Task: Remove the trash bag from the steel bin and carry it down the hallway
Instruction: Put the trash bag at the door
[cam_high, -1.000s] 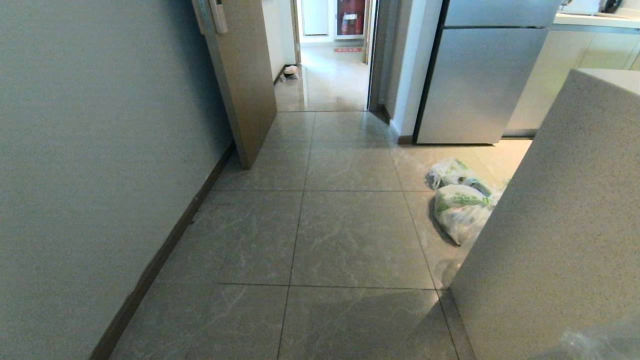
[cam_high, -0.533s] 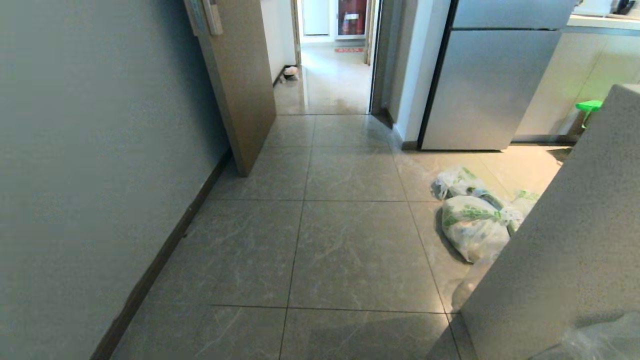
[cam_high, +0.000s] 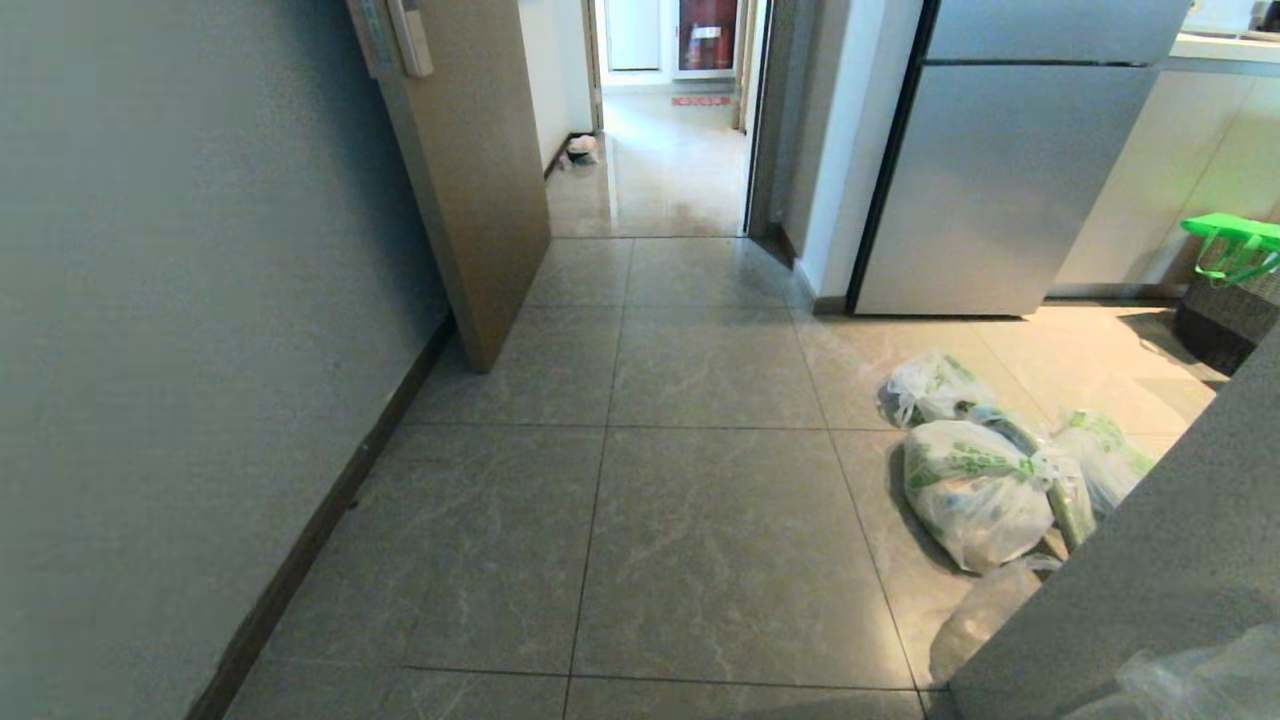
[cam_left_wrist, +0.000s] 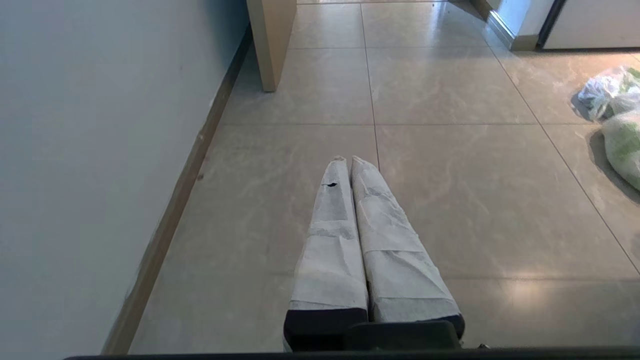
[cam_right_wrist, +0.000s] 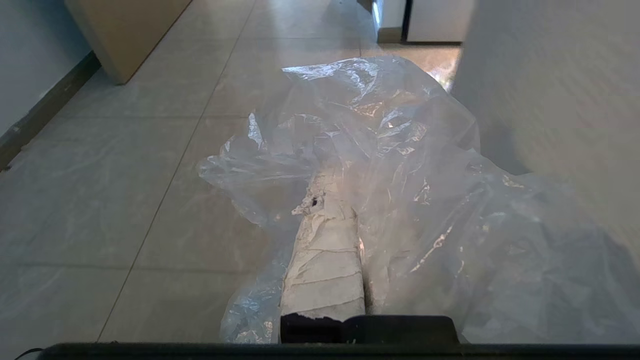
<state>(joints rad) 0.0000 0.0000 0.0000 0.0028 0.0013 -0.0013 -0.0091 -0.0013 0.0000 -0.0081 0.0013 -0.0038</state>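
1. Right pincer (cam_right_wrist: 345, 200) is clamped on the trash bag (cam_right_wrist: 380, 165); its white-wrapped fingers (cam_right_wrist: 325, 260) are pressed together with the clear crinkled plastic draped over and around them.
2. In the head view only a corner of the trash bag (cam_high: 1190, 680) peeks in at the lower right, against the grey counter (cam_high: 1150, 580) side.
3. Left pincer (cam_left_wrist: 350, 161) sits low over the floor, fingers (cam_left_wrist: 330, 240) shut tip to tip, nothing between them.
4. Ahead, the tiled floor (cam_high: 700, 520) runs open and bare down the middle, straight to the doorway.
5. Left edge: a grey wall (cam_high: 180, 300) with a dark skirting board (cam_high: 330, 520) running along its foot.
6. The wooden door (cam_high: 470, 180) stands open, its edge jutting out from the wall into the lane.
7. Right edge: the counter wall crowds in close beside the right arm.
8. Just past the counter's corner, white-green bags (cam_high: 975, 490) lie bunched on the floor, touching each other, nibbling into the right side of the path.
9. Behind them the steel fridge (cam_high: 1000, 180) stands against the far wall, and a green-handled basket (cam_high: 1235, 280) sits at the far right.
10. Between door edge and bags, the lane is wide.
11. Through the doorway the hallway (cam_high: 660, 170) shows glossy tiles, with a small object (cam_high: 580, 150) against its left wall.
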